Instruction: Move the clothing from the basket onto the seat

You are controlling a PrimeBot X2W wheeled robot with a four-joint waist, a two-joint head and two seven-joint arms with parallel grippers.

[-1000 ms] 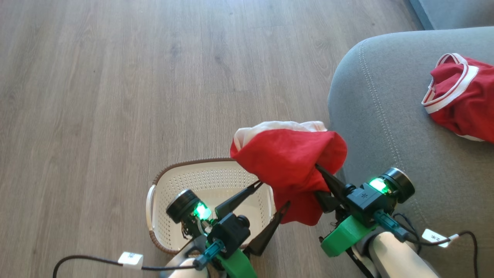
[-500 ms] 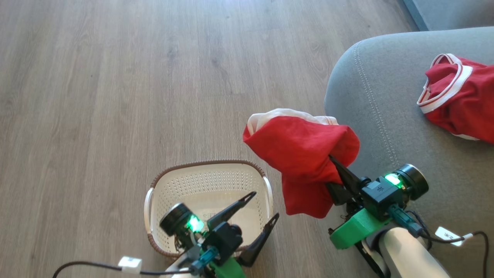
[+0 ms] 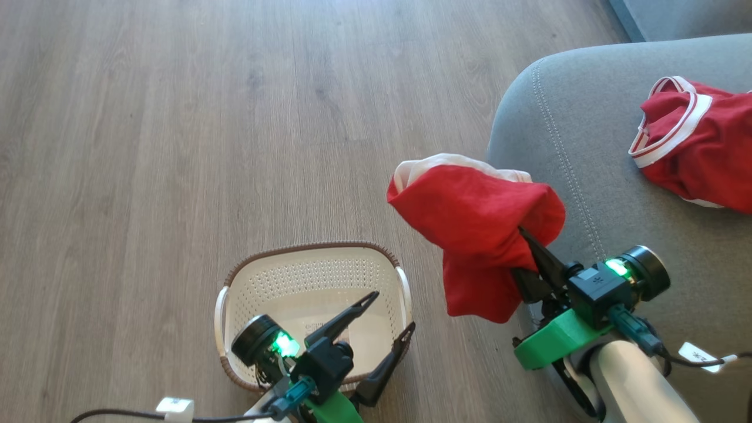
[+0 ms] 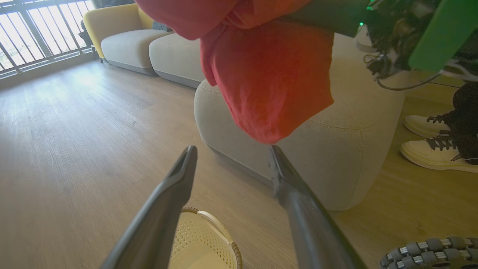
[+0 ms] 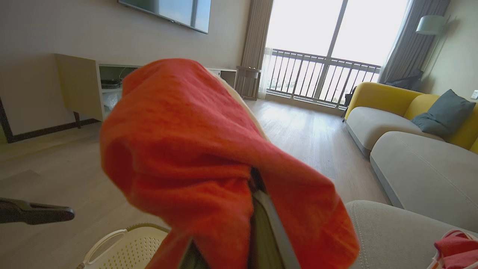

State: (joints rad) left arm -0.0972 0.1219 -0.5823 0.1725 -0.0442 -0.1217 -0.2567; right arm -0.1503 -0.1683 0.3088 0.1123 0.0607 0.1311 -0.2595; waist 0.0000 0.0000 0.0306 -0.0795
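Head view check: red garment pinched in the right gripper, hanging at the seat corner

Right gripper (image 3: 520,252) has its two fingers pressed together on a red garment (image 3: 476,229). The fingertips are buried in the cloth, so you can't actually see them. The fabric bunches over the fingers and droops below them, with white lining peeking along the top edge. It hangs in the air over the wood floor (image 3: 176,147), right at the rounded corner of the grey seat (image 3: 587,176). That puts it up and to the right of the basket (image 3: 311,247), not touching it.

A second red garment (image 3: 699,147) with white trim already lies on the seat, well apart from the held one.

Left gripper (image 3: 393,309) sits over the basket with its fingers spread wide, empty. In the left wrist view the held garment's lowest fold shows just above those two tips. Someone's pale shoes (image 4: 429,153) stand on the floor past the seat.
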